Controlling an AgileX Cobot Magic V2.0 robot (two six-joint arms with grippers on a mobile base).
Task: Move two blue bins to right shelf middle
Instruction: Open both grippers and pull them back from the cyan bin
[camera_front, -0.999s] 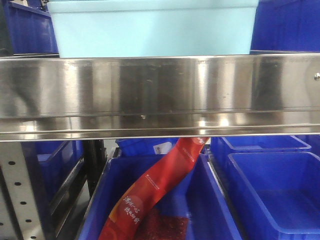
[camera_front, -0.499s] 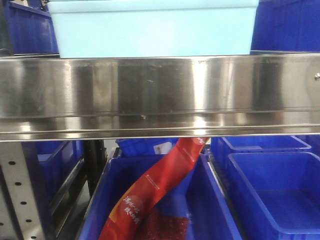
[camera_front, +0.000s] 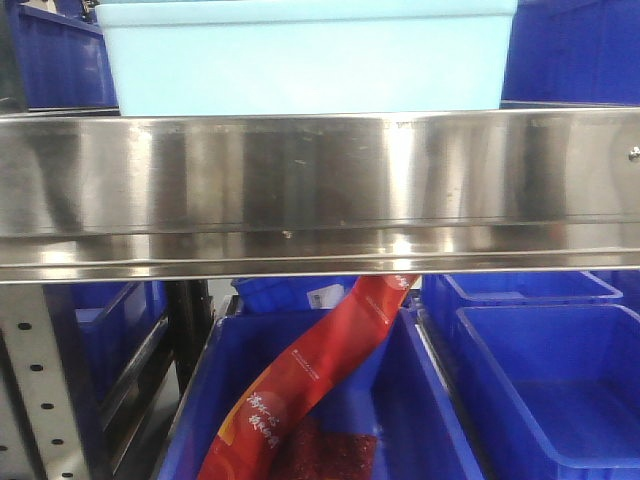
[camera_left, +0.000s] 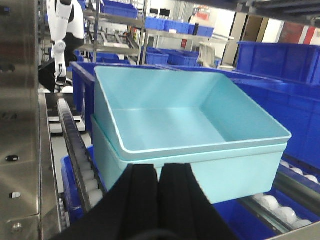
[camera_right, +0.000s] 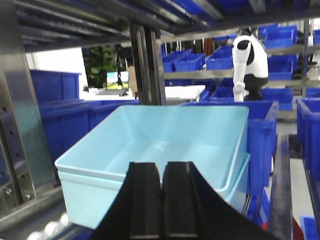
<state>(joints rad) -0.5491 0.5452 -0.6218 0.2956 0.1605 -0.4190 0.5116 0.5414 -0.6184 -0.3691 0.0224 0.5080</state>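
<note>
A red bag (camera_front: 310, 380) leans in a dark blue bin (camera_front: 420, 420) at the lower middle of the front view; its yellow print near the bottom looks like Chinese characters but is too small to read. Across the middle runs a steel shelf rail (camera_front: 320, 190), hiding the base of the two light blue bins (camera_front: 300, 60) at the top. They are nested, one inside the other, openings up, and their top edge is cut off. In the left wrist view the bins (camera_left: 195, 130) fill the centre, long side running across the frame. The left gripper (camera_left: 159, 175) and right gripper (camera_right: 162, 175) each have their fingers pressed together, just short of the near rim, holding nothing.
</note>
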